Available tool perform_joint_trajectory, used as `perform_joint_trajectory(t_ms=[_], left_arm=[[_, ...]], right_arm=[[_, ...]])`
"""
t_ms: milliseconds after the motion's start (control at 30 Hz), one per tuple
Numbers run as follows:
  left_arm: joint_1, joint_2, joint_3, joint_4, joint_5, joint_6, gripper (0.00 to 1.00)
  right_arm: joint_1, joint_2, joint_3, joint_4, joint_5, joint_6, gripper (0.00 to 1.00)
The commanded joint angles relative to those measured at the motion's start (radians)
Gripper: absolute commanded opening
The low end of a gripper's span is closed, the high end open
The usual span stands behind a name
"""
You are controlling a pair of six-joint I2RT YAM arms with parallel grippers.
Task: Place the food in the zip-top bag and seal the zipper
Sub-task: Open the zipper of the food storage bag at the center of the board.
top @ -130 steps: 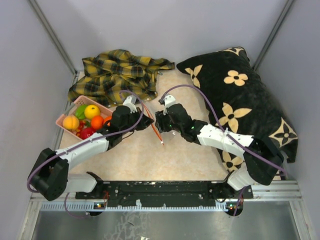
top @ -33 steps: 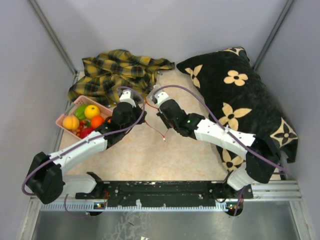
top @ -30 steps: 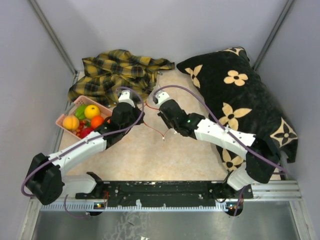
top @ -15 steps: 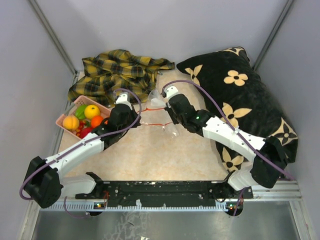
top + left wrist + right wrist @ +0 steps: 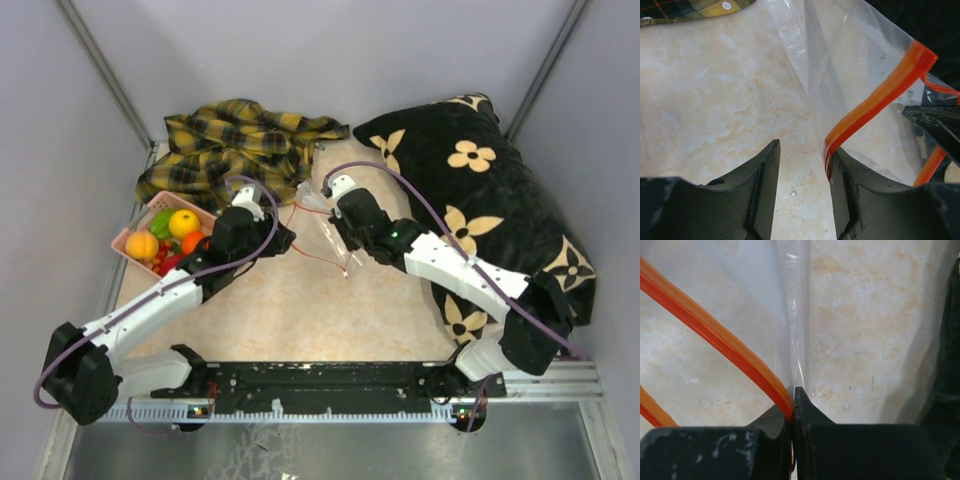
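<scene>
Top external: the clear, floppy zip-top bag (image 5: 318,215) is between both claws over the beige marbled table (image 5: 300,310). The food (image 5: 172,232) sits in the pink basket (image 5: 124,240) at left. Half a second ago the left claw (image 5: 284,241) pinched the bag's mouth; now it has let go.

Left wrist: its fingers stand apart, and the glossy orange-red zipper (image 5: 875,95) brushes one of them.

Right wrist: the right claw (image 5: 793,392) is clenched on the zipper.

A yellow-and-black plaid cloth (image 5: 245,145) lies crumpled at the far left of the beige, marbled surface (image 5: 300,310). A black pillow (image 5: 480,190) with cream flowers fills the right side. A pink perforated basket (image 5: 120,242) sits at the left edge, just near the cloth.
</scene>
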State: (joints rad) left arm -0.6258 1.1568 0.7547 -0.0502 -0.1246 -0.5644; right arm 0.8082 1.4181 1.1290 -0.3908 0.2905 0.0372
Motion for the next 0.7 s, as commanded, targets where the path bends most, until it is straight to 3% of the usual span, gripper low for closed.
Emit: perform_joint_trajectory(t_ms=[0, 300, 667], left_arm=[[0.009, -0.062, 0.028, 0.016, 0.013, -0.005, 0.52], [0.023, -0.19, 0.045, -0.089, -0.046, 0.025, 0.76], [0.128, -0.248, 0.053, -0.257, -0.162, 0.055, 0.83]], right_arm=[[-0.007, 0.008, 0.066, 0.004, 0.025, -0.008, 0.0], [0.005, 0.033, 0.085, 0.004, 0.078, -0.025, 0.0], [0.025, 0.069, 0.115, -0.016, 0.176, -0.038, 0.0]])
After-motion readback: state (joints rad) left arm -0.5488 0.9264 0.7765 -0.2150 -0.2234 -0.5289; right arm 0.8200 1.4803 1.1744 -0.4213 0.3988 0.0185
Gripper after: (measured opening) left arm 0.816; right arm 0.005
